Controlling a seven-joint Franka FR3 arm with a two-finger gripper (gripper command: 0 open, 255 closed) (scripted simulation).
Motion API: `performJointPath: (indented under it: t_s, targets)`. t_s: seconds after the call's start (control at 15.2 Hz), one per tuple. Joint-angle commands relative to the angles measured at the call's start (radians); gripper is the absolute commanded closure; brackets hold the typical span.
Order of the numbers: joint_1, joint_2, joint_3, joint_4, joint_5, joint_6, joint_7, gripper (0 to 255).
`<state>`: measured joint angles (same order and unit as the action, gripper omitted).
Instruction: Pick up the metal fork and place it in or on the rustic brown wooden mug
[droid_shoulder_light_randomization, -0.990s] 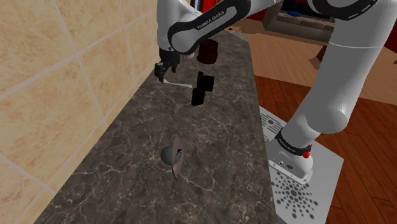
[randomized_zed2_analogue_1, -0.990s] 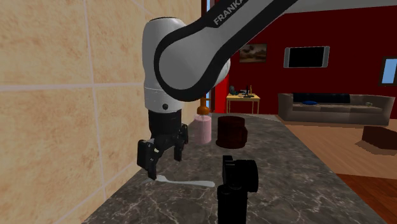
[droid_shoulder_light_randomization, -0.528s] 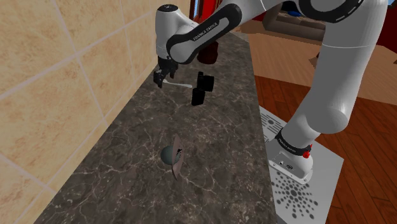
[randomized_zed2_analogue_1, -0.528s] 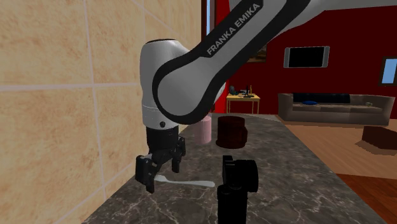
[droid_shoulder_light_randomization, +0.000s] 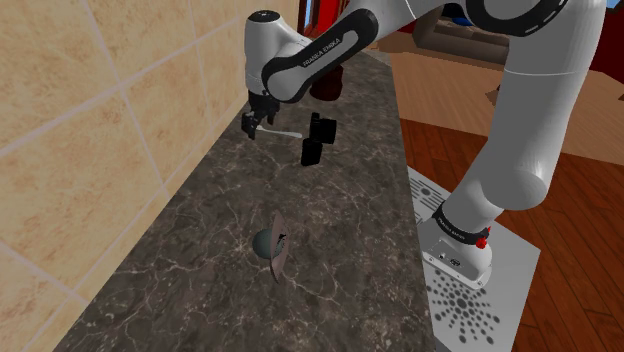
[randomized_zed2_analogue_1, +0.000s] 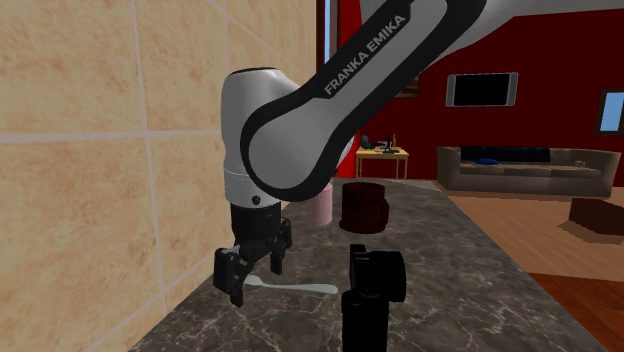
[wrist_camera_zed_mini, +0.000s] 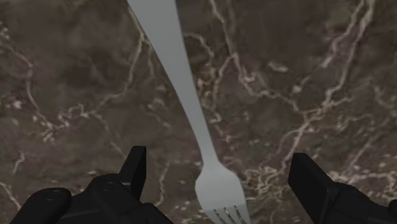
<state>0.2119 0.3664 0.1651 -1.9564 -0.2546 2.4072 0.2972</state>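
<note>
Wrist view gives you the jaws open, the two black fingers (wrist_camera_zed_mini: 133, 168) standing apart on either side of the grey fork's (wrist_camera_zed_mini: 189, 95) tined end without touching it. The fork lies flat on the dark marbled table (wrist_camera_zed_mini: 318, 76), its handle running away from the jaws. From the second exterior view you see the jaws low over the fork's left end beside the tan tiled wall (randomized_zed2_analogue_1: 90, 150), and the dark brown mug (randomized_zed2_analogue_1: 365, 207) stands farther back, well apart.

A black block (droid_shoulder_light_randomization: 316, 138) stands on the dark marble counter (droid_shoulder_light_randomization: 200, 285).
</note>
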Motion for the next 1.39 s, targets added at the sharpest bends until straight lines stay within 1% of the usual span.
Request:
performJointPath:
  t_s: [0.0, 0.59, 1.32]
  targets:
    - [0.000, 0.000, 0.000, 0.000, 0.000, 0.000, 0.000, 255]
    - [0.000, 0.000, 0.000, 0.000, 0.000, 0.000, 0.000, 255]
    - [-0.009, -0.083, 0.016, 0.041, 0.039, -0.120, -0.036, 255]
